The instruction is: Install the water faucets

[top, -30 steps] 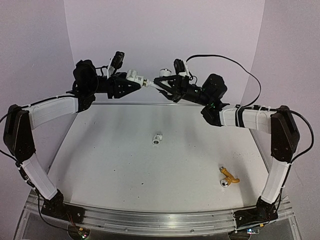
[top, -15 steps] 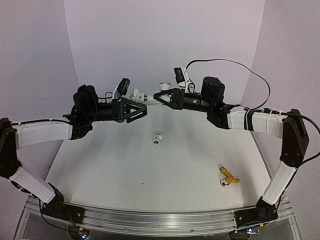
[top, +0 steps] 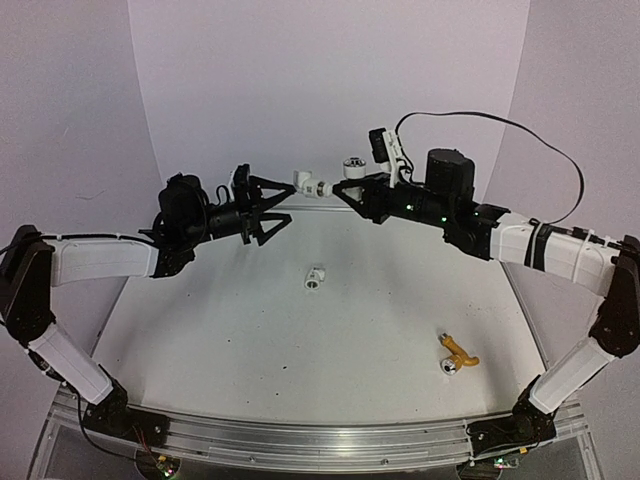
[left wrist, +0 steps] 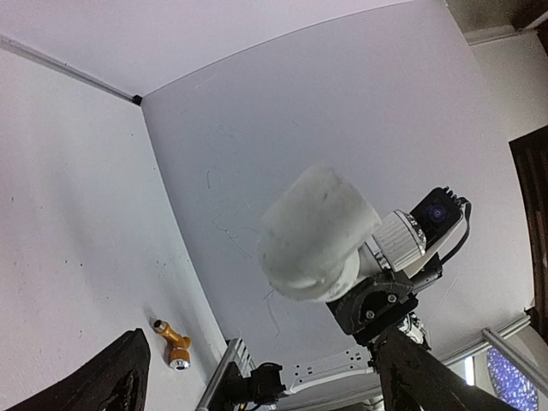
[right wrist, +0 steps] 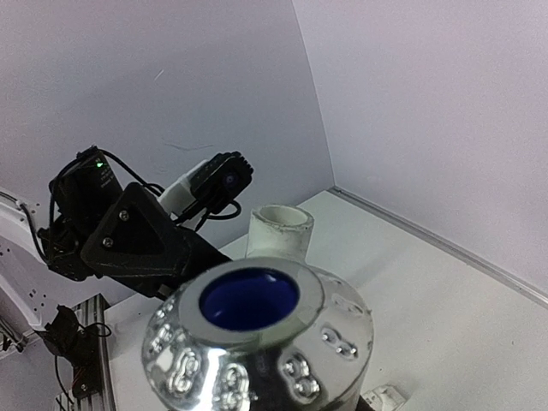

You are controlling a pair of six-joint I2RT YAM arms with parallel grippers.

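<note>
- The right gripper (top: 341, 192) holds the white faucet (top: 330, 186) in the air above the far side of the table (top: 220, 340). Its jaws look closed on the faucet's body, though the right wrist view does not show them.
- In the right wrist view the faucet's silvery cap (right wrist: 257, 342) with its blue centre fills the foreground.
- A short white fitting (top: 305, 181) sits on the faucet's free end, an elbow with its open end pointing upward. It appears joined on, but how tightly it is seated cannot be told.
- The left gripper (top: 276, 208) is just beside that fitting without touching it. Its jaws are spread wide and empty, and the left wrist view shows its fingers (left wrist: 111, 381) far apart at the bottom corners, with the fitting blurred between and beyond them.
- I judge the first faucet to be about finished: it is mated to its fitting and only needs setting down or a last tightening.
- The yellow faucet (top: 457, 354) lies on its side on the table near the right arm's base, well apart from both grippers.
- The second fitting (top: 316, 276) lies alone near the middle of the table.
- Roughly half the task is left: picking up these two and joining them.
</note>
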